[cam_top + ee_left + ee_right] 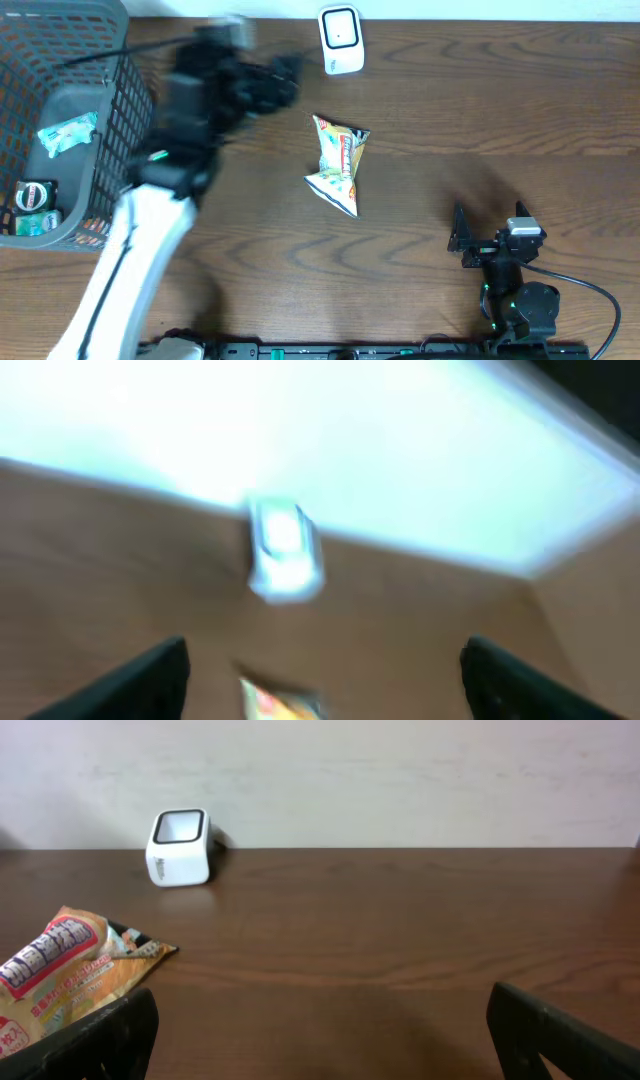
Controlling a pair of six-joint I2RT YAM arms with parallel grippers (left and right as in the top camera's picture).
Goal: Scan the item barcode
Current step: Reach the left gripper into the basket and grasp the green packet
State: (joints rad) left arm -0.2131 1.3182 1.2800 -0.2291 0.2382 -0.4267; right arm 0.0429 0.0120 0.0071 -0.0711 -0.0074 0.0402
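The item, a crumpled orange and white snack packet (338, 163), lies on the brown table near its middle. The white barcode scanner (341, 40) stands at the far edge behind it. My left gripper (283, 78) is motion-blurred, up and to the left of the packet. In the left wrist view its fingers (150, 682) stand wide open with nothing between them, the scanner (284, 550) ahead and a packet corner (280, 702) low in frame. My right gripper (488, 222) rests open at the front right; it sees the packet (70, 970) and the scanner (180, 847).
A dark wire basket (120, 120) stands at the far left with a teal packet (68, 132) and a dark round tin (35, 195) in it. The left arm's white link (130, 260) crosses the front left of the table. A pale wall backs the far edge.
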